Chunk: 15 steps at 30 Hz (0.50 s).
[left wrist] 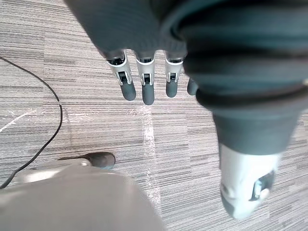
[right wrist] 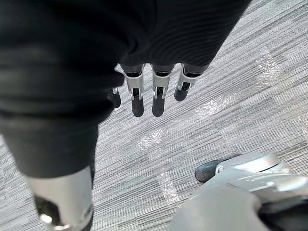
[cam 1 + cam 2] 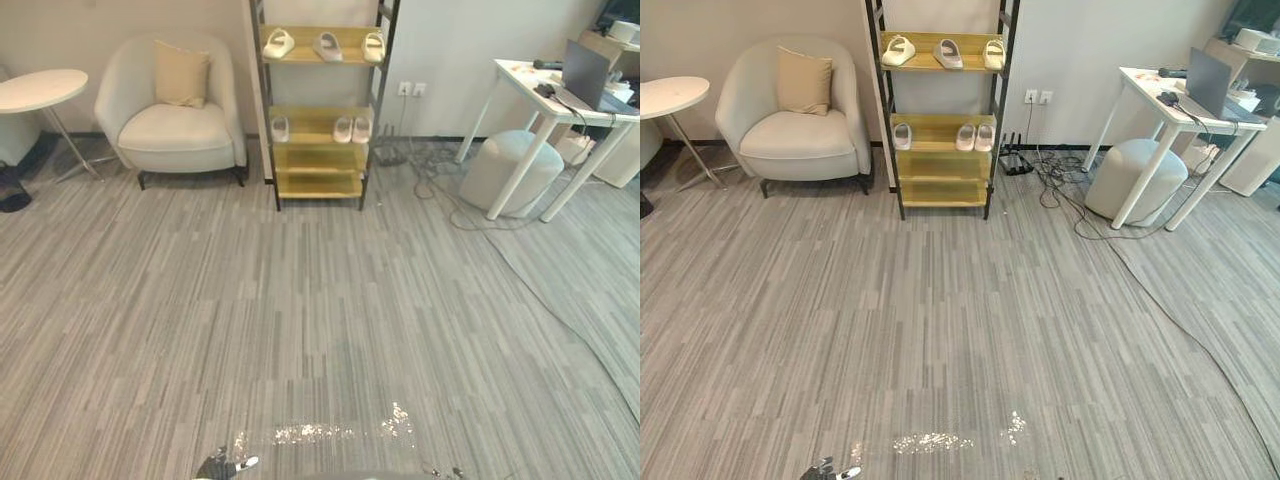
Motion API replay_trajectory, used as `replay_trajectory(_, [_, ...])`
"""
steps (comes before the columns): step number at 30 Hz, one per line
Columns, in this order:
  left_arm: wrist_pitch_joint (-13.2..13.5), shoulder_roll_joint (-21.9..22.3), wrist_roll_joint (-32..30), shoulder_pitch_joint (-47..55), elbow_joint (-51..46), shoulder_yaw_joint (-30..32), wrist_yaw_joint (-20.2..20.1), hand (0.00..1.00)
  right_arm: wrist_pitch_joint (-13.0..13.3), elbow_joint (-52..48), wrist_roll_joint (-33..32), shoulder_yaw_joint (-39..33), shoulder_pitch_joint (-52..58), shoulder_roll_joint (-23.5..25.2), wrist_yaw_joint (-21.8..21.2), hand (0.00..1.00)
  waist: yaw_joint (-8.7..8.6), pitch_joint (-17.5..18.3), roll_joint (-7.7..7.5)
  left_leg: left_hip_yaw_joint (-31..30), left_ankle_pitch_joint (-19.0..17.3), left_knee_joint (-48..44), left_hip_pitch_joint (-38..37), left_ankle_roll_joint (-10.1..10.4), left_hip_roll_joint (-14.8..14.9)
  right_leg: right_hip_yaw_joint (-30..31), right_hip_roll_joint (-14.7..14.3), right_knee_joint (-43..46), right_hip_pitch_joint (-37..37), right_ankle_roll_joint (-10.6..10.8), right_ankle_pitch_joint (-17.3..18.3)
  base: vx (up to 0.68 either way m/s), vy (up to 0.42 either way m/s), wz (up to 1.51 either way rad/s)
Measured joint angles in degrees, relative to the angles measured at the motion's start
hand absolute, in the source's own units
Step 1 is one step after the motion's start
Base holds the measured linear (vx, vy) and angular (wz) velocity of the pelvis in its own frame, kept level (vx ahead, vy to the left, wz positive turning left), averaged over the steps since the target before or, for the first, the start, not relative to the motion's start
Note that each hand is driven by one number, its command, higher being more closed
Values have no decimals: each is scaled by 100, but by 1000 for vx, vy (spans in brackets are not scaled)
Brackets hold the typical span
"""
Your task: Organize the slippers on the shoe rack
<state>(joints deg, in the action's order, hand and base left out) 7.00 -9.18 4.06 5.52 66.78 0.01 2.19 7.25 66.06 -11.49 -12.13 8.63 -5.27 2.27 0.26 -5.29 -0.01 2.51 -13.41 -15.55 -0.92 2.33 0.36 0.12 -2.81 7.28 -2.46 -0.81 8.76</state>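
Slippers (image 3: 327,45) sit three in a row on the top shelf of the shoe rack (image 3: 318,183) at your 12 o'clock, against the far wall, with three more slippers (image 3: 343,129) one shelf down. An armchair (image 3: 175,125) stands at 11 o'clock, a white desk (image 3: 520,78) at 2 o'clock. Your left robot hand (image 1: 146,79) and right robot hand (image 2: 156,91) hang released, fingers straight, over the floor (image 3: 320,320).
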Motion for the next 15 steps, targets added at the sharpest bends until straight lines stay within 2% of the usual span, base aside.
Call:
replay_trajectory(1, [-4,35,6,86,-143,283,-5,0,-3,-16,-14,-51,-10,44,11,0,28,-31,-29,99,-83,-764,310,93,57,37,-14,217,80,-62,129,-36,-18,-10])
replay_trajectory(2, [-8,54,8,92,-218,415,-8,0,-4,-37,-37,-55,-55,56,14,0,26,-54,-54,152,-73,-1173,525,95,76,55,-6,311,129,-132,177,-35,-20,-14])
replay_trajectory(3, [-15,154,18,96,-379,730,-5,0,-6,-60,-106,-75,-66,53,14,0,47,-178,-121,230,-58,-2382,1156,-109,202,70,11,589,214,-227,295,-20,-19,-20])
replay_trajectory(4, [-14,196,27,106,-437,808,-6,0,-22,-126,-115,-89,-60,47,35,0,79,-263,2,318,-147,-2729,1309,-194,332,102,17,681,198,-229,352,20,-18,-20])
replay_trajectory(5, [-18,226,45,118,-444,823,-4,0,-39,-261,-167,-96,-46,30,54,0,73,-325,-9,376,-258,-2948,1499,-135,515,111,33,704,121,-188,429,72,1,-11])
replay_trajectory(6, [-18,241,53,126,-453,825,-3,0,-48,-277,-182,-96,-42,17,55,0,65,-325,15,415,-270,-2923,1546,-113,550,123,51,706,111,-176,447,152,86,-10])
replay_trajectory(8, [-8,346,60,240,-614,1000,11,0,-67,-283,-198,-100,-30,-11,86,0,74,-305,53,567,-251,-2145,1604,-61,612,255,224,736,126,-63,561,190,170,-18])
replay_trajectory(9, [-6,397,60,291,-645,1025,12,0,-77,-283,-196,-113,-20,-49,98,0,111,-259,117,557,-147,-1411,1539,61,590,350,289,763,191,77,645,241,239,-36])
replay_trajectory(10, [-5,483,66,335,-617,1037,16,0,-84,-274,-197,-131,-20,-131,116,0,179,-144,245,486,238,-843,1450,150,578,453,289,810,309,216,727,266,252,-45])
replay_trajectory(11, [-5,454,66,322,-555,1027,13,0,-94,-260,-196,-131,-39,-127,115,0,223,-75,218,584,216,-750,1412,68,460,595,378,848,333,258,771,327,249,-36])
replay_trajectory(13, [-5,364,69,362,-507,1031,-1,0,-96,-272,-185,-140,-66,6,106,0,267,56,24,852,125,-497,1260,-78,126,686,703,1271,465,482,986,367,220,-19])
replay_trajectory(15, [-9,364,62,309,-523,1021,4,0,-103,-403,-119,-184,-18,20,100,0,297,65,-28,1040,-69,-447,908,-257,-37,786,834,2358,762,637,1060,350,206,-25])
